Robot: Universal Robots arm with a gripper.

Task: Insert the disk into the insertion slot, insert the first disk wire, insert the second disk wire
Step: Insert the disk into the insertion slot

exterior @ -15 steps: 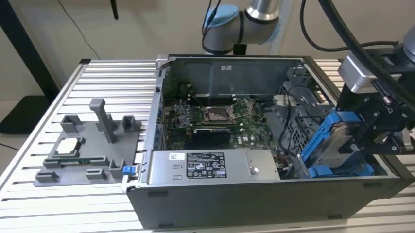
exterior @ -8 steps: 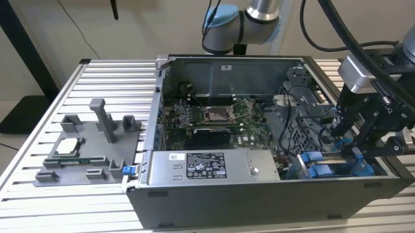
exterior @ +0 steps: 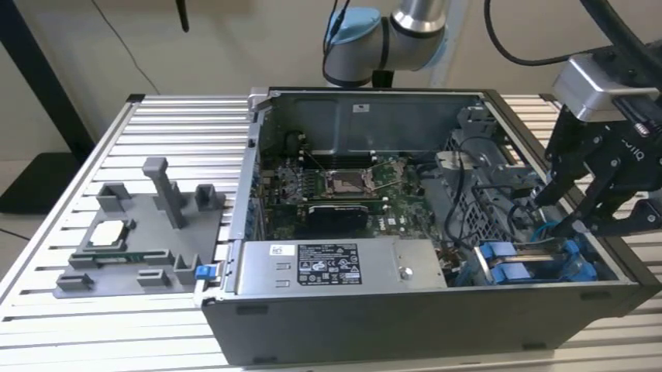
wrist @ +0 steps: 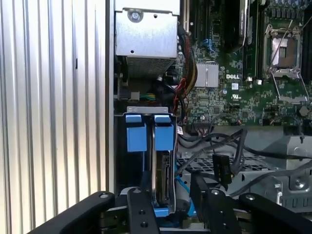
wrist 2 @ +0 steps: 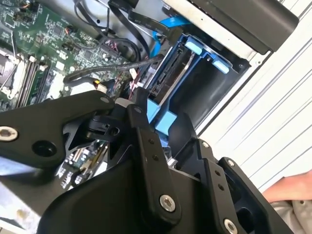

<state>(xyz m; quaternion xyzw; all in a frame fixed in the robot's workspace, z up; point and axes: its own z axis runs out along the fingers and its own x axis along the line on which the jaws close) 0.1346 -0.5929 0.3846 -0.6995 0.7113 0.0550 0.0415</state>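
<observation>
The disk stands edge-on in the insertion slot of the grey drive cage, with its blue caddy tabs at the outer end. In the exterior view the disk lies at the case's front right corner. My gripper hovers right over the disk's connector end; its black fingers stand apart, on either side of that end. A thin blue wire runs through the gap. A loose black connector on a black wire hangs just beyond one finger. My gripper holds nothing that I can see.
The open computer case holds the motherboard and the grey power-supply box. A grey fixture with small parts stands on the slatted table to the exterior view's left. A person's hand rests just outside the case.
</observation>
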